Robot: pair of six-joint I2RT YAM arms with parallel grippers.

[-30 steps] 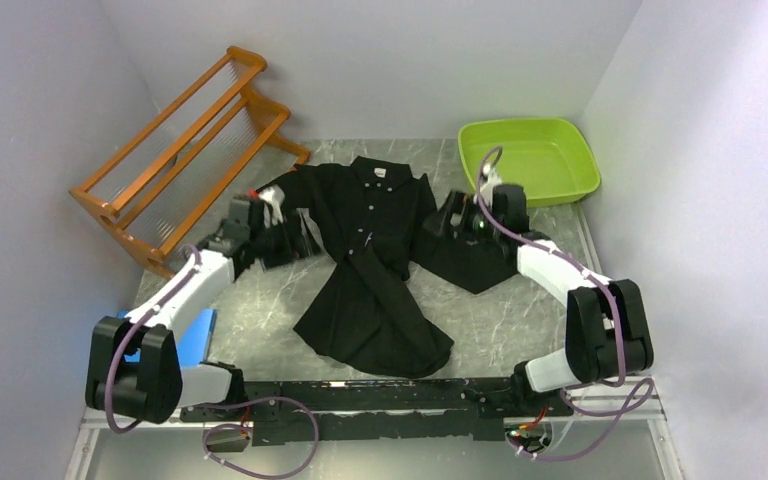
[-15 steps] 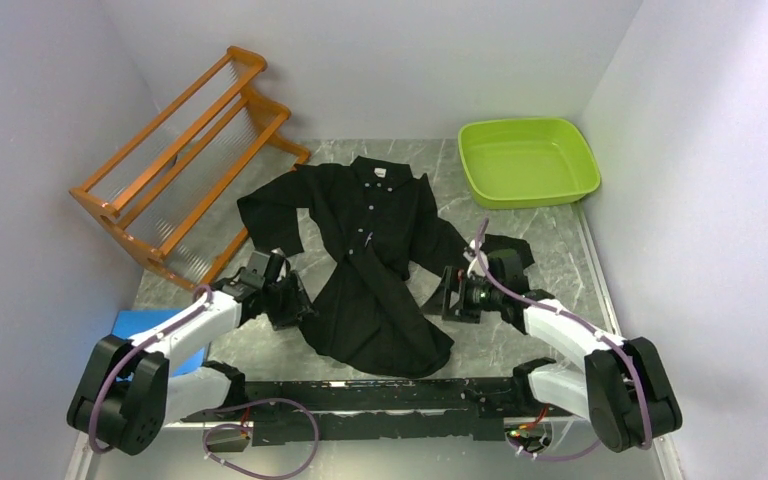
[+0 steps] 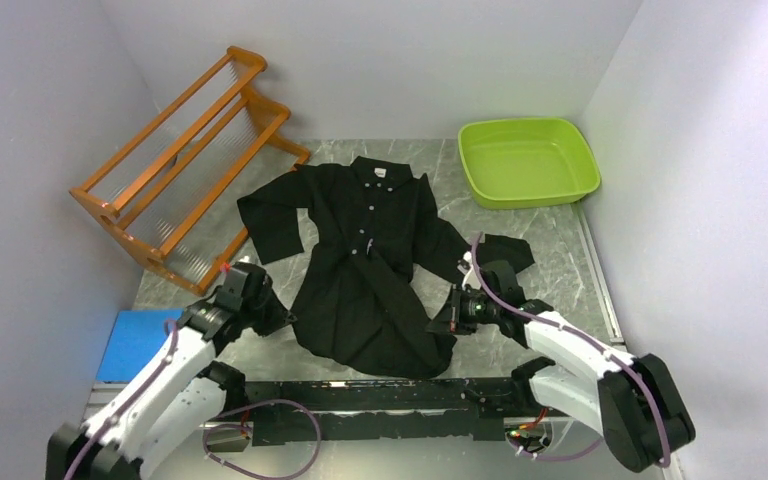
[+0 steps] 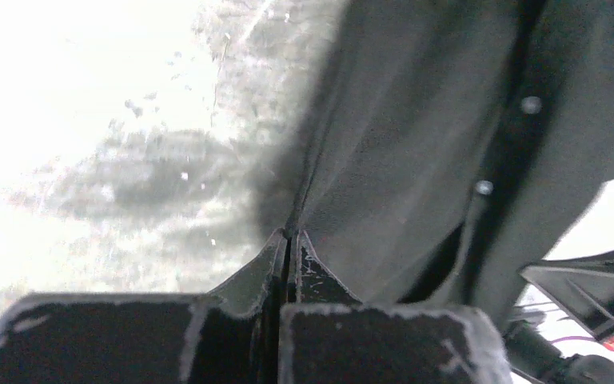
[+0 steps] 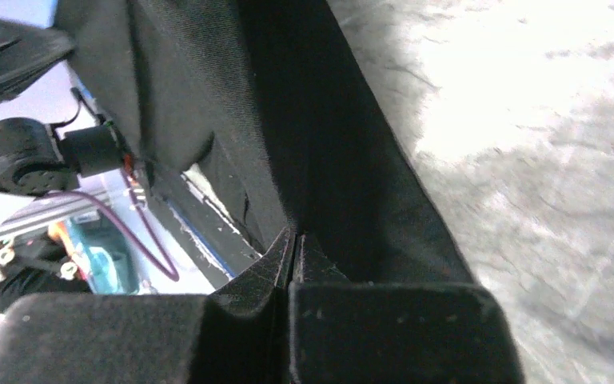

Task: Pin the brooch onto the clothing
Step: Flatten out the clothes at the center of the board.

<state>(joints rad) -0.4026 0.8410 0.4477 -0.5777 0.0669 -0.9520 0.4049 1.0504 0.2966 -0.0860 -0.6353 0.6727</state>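
The clothing (image 3: 370,270), a black collared shirt with pale buttons, lies flat on the marbled table with its collar at the far side. My left gripper (image 3: 282,316) is at the lower left edge of the shirt. Its jaws are shut, pinching a fold of the black cloth (image 4: 384,136) at the tips of the left gripper (image 4: 289,234). My right gripper (image 3: 444,322) is at the lower right hem, also shut on the cloth's edge (image 5: 344,160), which rises from the tips of the right gripper (image 5: 294,234). I cannot pick out the brooch; only a small pale speck (image 3: 368,243) shows on the placket.
An orange wooden rack (image 3: 185,150) stands at the back left. At the back right is a lime green tub (image 3: 528,160). A blue pad (image 3: 135,340) lies by the left arm's base. Grey walls close in on both sides.
Both arms drew back from the sleeves toward the near edge and came in to the shirt's lower hem. Both grippers went from open to shut on the cloth.
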